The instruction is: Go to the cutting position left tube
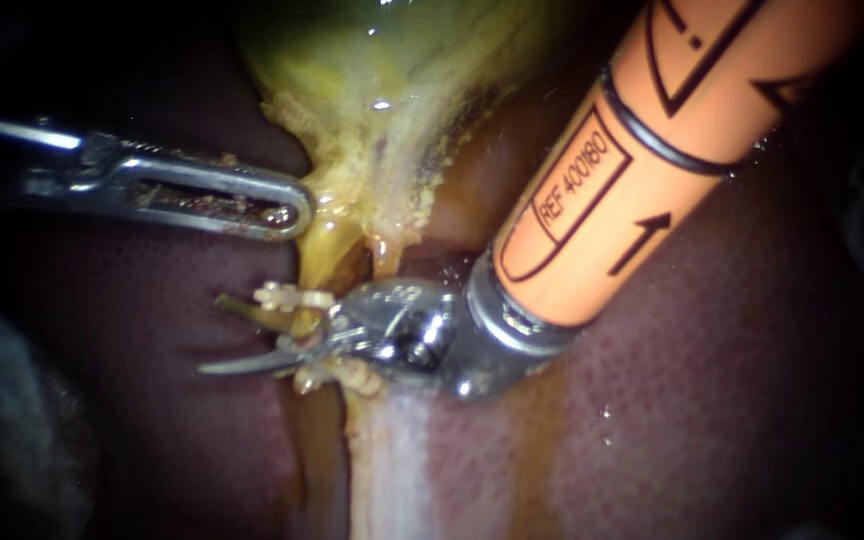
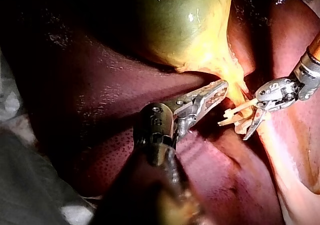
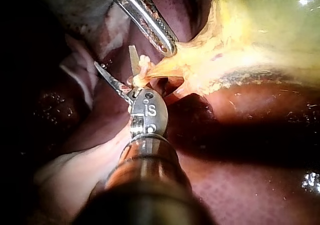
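In the endoscope view the light is strongest at mid-scene. The gallbladder (image 1: pixel 382 110) glows yellow, the orange shaft of the right instrument (image 1: pixel 242 335) is brightly lit, and the left instrument (image 1: pixel 262 205) carries hard glints. Small glare specks dot the wet liver (image 1: pixel 712 400), and the corners sink to near black. In both wrist views each instrument's own shaft lies in shadow.

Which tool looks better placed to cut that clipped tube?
Right. The right instrument has its open blades at the tube, by the clips; the left instrument lies farther off, by the gallbladder.
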